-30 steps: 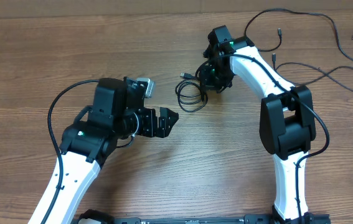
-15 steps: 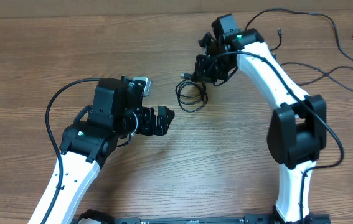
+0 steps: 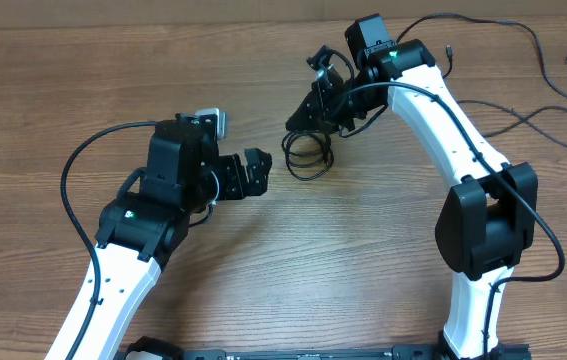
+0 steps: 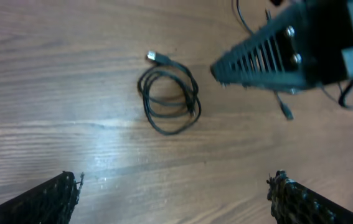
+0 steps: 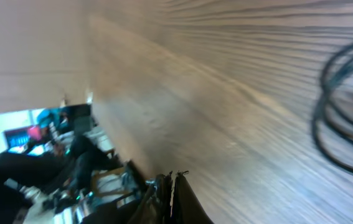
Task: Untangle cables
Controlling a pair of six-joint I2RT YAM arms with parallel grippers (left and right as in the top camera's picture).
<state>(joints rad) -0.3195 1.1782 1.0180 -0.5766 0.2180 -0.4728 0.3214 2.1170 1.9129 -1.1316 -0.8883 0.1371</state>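
A small coil of thin black cable (image 3: 306,157) lies on the wooden table, its plug end (image 3: 294,123) pointing up-left. It also shows in the left wrist view (image 4: 169,99) and at the right edge of the right wrist view (image 5: 349,118). My right gripper (image 3: 303,112) is shut and tilted, high above the coil's plug end; nothing shows between its fingers (image 5: 170,183). My left gripper (image 3: 260,168) is open and empty, just left of the coil, with its fingers wide apart (image 4: 176,193). Long loose black strands (image 3: 548,95) lie at the far right.
The right arm's finger (image 4: 269,59) reaches across the upper right of the left wrist view, close to the coil. A loose plug end (image 3: 448,47) lies near the back edge. Thick arm wires loop beside both arms.
My right gripper has swung left and tilted, its tip now over the coil's plug end. My left gripper has moved a little up and left. The coil has not moved.
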